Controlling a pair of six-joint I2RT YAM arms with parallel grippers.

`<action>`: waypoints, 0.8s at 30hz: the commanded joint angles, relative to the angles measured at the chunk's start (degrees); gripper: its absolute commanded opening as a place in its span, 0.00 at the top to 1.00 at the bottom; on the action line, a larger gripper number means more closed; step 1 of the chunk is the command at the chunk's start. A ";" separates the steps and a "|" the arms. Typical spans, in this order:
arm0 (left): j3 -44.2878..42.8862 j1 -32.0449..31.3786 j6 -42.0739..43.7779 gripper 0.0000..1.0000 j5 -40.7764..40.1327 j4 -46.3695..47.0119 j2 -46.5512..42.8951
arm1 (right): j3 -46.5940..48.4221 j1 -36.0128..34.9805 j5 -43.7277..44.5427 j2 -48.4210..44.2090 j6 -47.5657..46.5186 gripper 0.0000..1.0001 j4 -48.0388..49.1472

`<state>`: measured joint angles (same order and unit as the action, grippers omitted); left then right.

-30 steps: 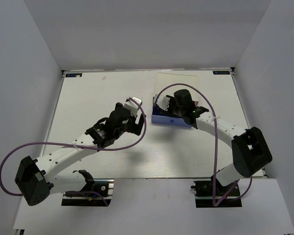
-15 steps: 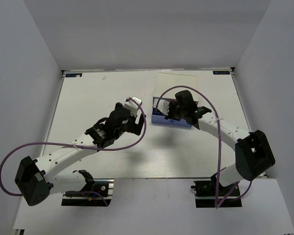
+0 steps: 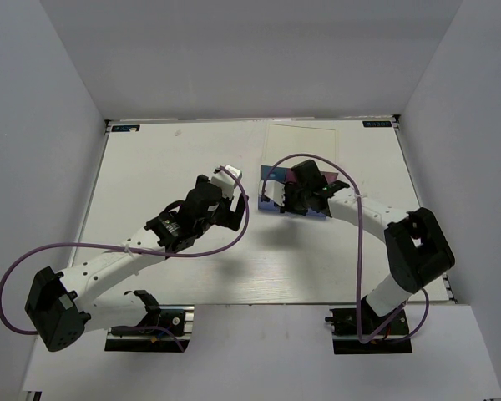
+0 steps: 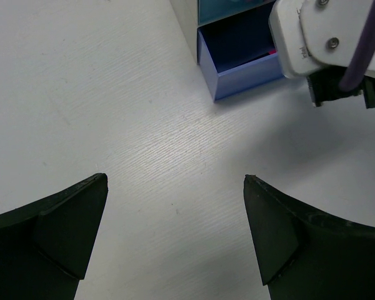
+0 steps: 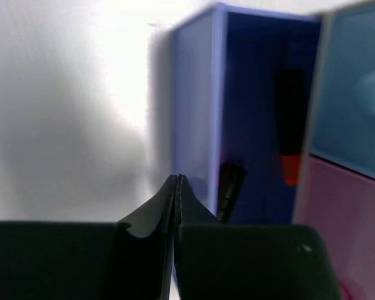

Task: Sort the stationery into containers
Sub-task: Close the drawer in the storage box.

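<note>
Right fingers [image 5: 155, 214] shifted left, pressed together beside lavender drawer [image 5: 197, 106], contents blurred; left fingers [image 4: 69, 219] spread

**Table: one organiser on it**

White wood-grain table [image 3: 150, 167]. A white organiser [image 3: 301, 149] sits right of centre toward the far edge. Its lavender drawer [image 4: 237, 78] is pulled out toward the near side, low over the tabletop. Small labels [image 3: 125, 128] sit at both far corners.
</note>
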<state>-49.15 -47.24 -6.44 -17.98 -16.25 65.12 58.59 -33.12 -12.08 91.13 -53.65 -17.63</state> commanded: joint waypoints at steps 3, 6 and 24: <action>0.01 -0.04 0.37 0.00 -0.66 0.87 -1.23 | -4.61 -0.27 11.79 1.15 4.69 1.00 18.62; 0.01 -0.04 0.37 0.00 -0.66 0.87 -1.23 | -5.76 -0.19 17.52 1.59 5.13 1.00 22.98; 0.01 -0.04 0.37 0.00 -1.18 0.87 -1.23 | -6.47 -0.89 26.31 6.78 3.73 1.00 33.71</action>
<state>-49.12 -47.24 -6.44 -18.48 -16.25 65.12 52.60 -34.17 10.81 98.00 -48.84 10.28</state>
